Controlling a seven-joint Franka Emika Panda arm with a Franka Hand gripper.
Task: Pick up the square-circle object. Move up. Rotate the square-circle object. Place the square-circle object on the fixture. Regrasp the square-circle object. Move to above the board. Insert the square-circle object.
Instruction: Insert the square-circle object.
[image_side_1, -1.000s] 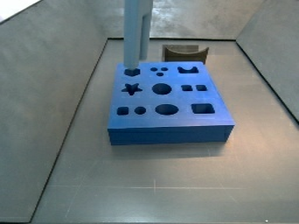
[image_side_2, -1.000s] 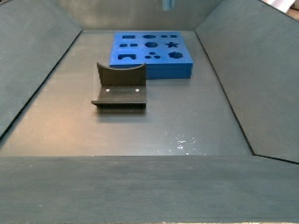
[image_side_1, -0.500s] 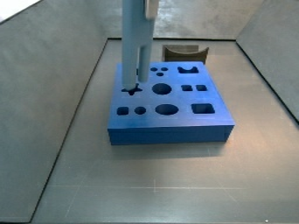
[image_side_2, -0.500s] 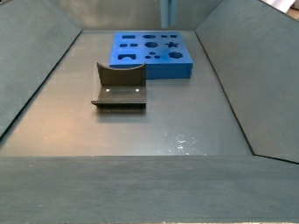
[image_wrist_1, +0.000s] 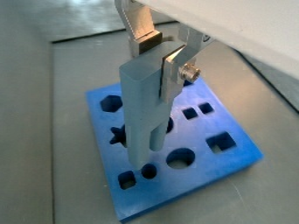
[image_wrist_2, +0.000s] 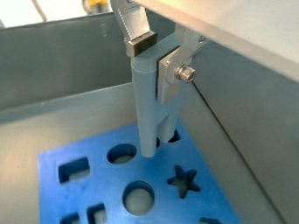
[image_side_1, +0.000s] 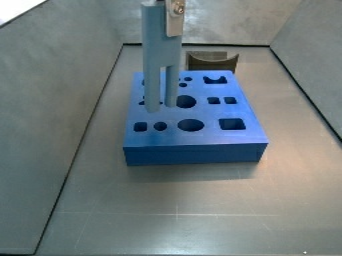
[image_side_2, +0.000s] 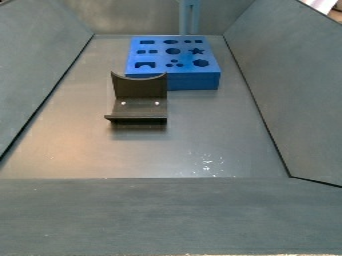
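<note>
Compared with half a second ago, my gripper now shows at the top of a side view, where before only the peg was in frame; it has come lower over the board. The square-circle object hangs upright, its lower end now in front of the hole row near the star cut-out. Whether the tip touches the board I cannot tell from that view.

In both wrist views my fingers are clamped on the top of the square-circle object, its tip at a round hole in the board.

The fixture sits on the floor beside the board, unchanged.

No writing, labels or brand marks readable anywhere
</note>
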